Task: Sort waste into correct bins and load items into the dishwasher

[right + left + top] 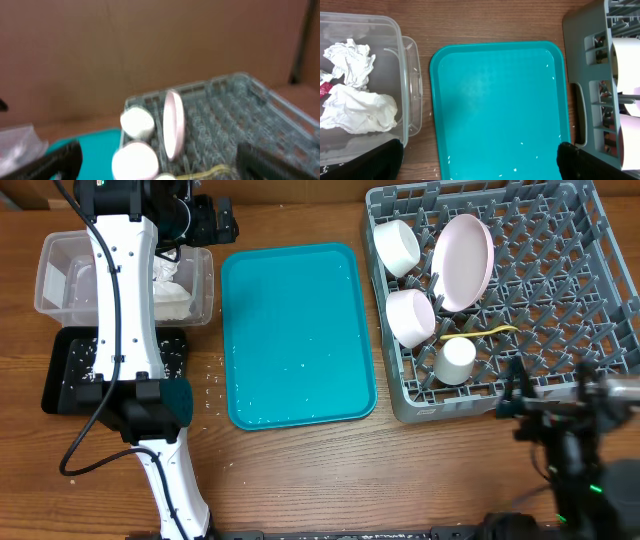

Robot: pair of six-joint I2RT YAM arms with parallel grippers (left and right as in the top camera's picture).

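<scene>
maybe rice flecks [522,143] on teal tray [495,100]

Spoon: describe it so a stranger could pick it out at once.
Find the grey dish rack on the right of the table. Near its left side, between the upright plate and the small white cup, lies the spoon. It alone is thin and yellow; its neighbours are round and pale.

Overhead, the left arm [120,290] lies across the clear tub [55,250] and the black tray [52,385], hiding much of their contents. From the left wrist the red wrapper [325,91] is a sliver at the edge — the dish rack [582,60] is cut off too. The right wrist view is blurred — spoon [200,174] and cup [162,176] are smears at the bottom edge.
</scene>
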